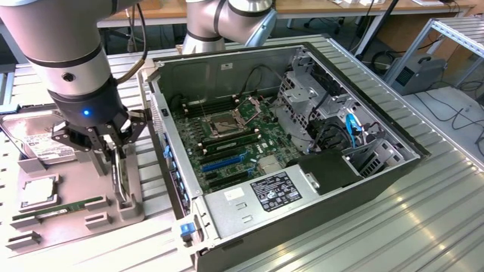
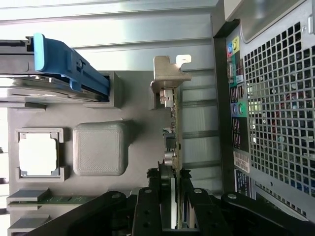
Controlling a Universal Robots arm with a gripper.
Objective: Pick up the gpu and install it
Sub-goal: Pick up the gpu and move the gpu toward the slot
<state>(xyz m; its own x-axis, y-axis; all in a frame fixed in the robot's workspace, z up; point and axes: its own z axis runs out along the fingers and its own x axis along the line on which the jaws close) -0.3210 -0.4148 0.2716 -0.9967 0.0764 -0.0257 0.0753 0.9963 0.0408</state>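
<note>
Gpu (image 1: 119, 175) (image 2: 175, 132) stood on its long edge in a slot of the grey parts tray (image 1: 76, 229) (image 2: 142, 147), on the exterior view's left, just beside the open computer case (image 1: 393, 170). In the wrist view the gpu was seen edge-on as a thin strip, with its silver bracket (image 2: 170, 73) at the end farther from the camera. The jaws were clamped on the gpu, one black finger pressed to each face of the card at the end away from the bracket, and the card's lower edge looked seated in the tray. The arm (image 1: 64, 56) came down on it from above, a blue light glowing on its wrist. Other parts shared the tray: a raised grey block (image 2: 101, 147) near the card, a square processor (image 1: 38, 194) (image 2: 38, 153) in its own recess, a narrow green memory stick (image 1: 60, 208) (image 2: 54, 199) beside that, and a silver hard drive (image 1: 34, 141) with a blue rail (image 2: 69, 64) at the tray's far end. Inside the case lay the green motherboard (image 1: 226, 141), its side panel off. The case's perforated rear panel (image 2: 275, 98) rose beside the tray in the wrist view. Tray and case both rested on the ribbed metal tabletop (image 1: 423, 226).
</note>
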